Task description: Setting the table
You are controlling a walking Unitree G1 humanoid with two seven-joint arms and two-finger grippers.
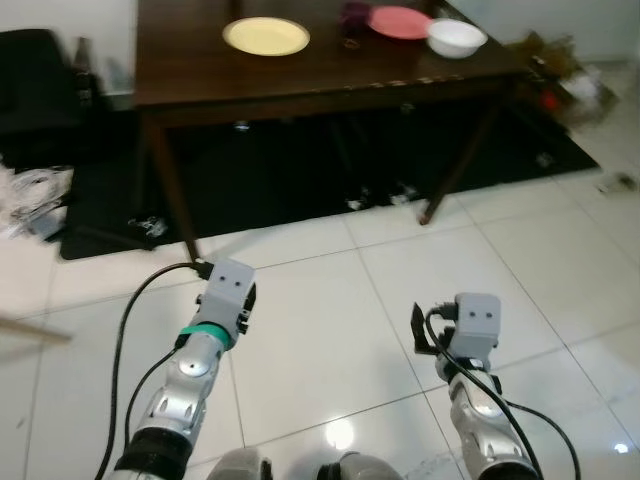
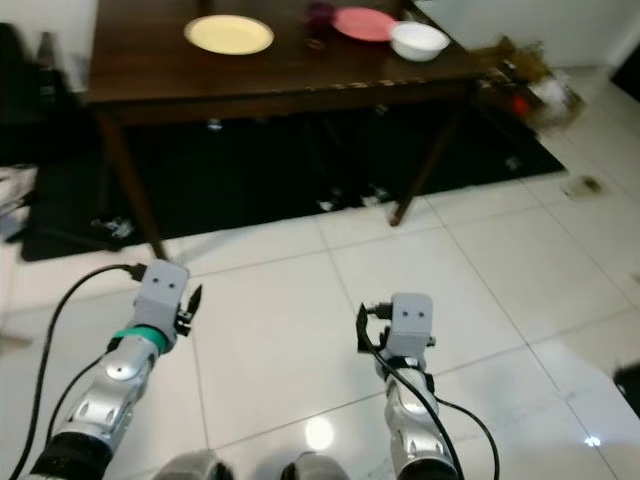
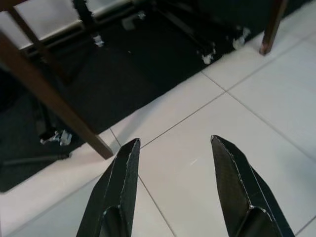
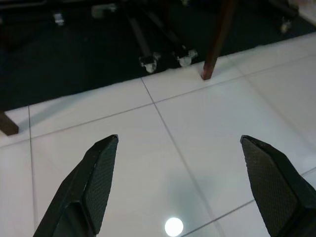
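The robot stands on the white tiled floor [image 1: 330,300], well short of the dark wooden desk [image 1: 300,85] that lies ahead on a black rug [image 1: 300,190]. On the desk sit a yellow plate [image 1: 265,36] toward the left, a pink plate [image 1: 399,21] further right, a white bowl [image 1: 457,38] just beside the pink plate at the right end, and a small dark cup [image 1: 353,18] between the two plates. The left gripper [image 3: 173,158] is held low and forward over the tiles, its two fingers spread moderately apart with nothing between them; the right gripper [image 4: 180,158] is likewise held low, fingers spread wide and empty. The step in hand looks like the approach, with no dish yet within reach. To do it well, the robot should probably close in squarely on the near edge of the desk, stop before the desk leg [image 1: 170,190] at the left, and keep both arms tucked below the edge until near, then raise them above the surface so the fingers do not knock the rim of the desk or sweep the dishes.
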